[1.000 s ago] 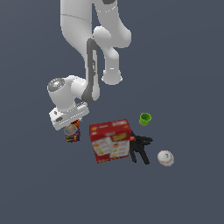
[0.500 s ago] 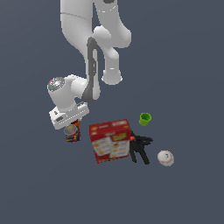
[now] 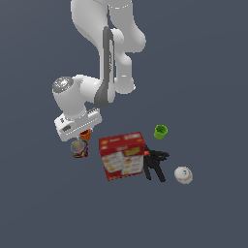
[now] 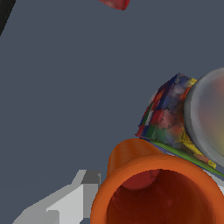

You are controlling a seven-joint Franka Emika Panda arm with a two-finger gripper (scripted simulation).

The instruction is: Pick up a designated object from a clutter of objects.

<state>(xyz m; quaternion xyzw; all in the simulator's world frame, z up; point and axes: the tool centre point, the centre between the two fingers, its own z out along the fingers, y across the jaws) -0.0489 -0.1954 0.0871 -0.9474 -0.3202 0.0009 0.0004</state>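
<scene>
The small orange cup (image 3: 85, 135) stands just under the white hand, between the silver-topped can (image 3: 78, 147) and the red cracker box (image 3: 123, 155). My gripper (image 3: 83, 136) has come down around the cup. In the wrist view the cup (image 4: 153, 192) fills the lower part, its mouth facing the camera. One grey finger (image 4: 65, 203) lies against its rim, so the gripper is shut on the cup. The other finger is hidden. The can (image 4: 175, 113) touches the cup's far side.
A black pronged tool (image 3: 155, 164) lies beside the red box, with a white baseball (image 3: 183, 175) past it towards the exterior view's right. A green cup (image 3: 161, 131) stands apart behind them. The arm's links rise above the hand.
</scene>
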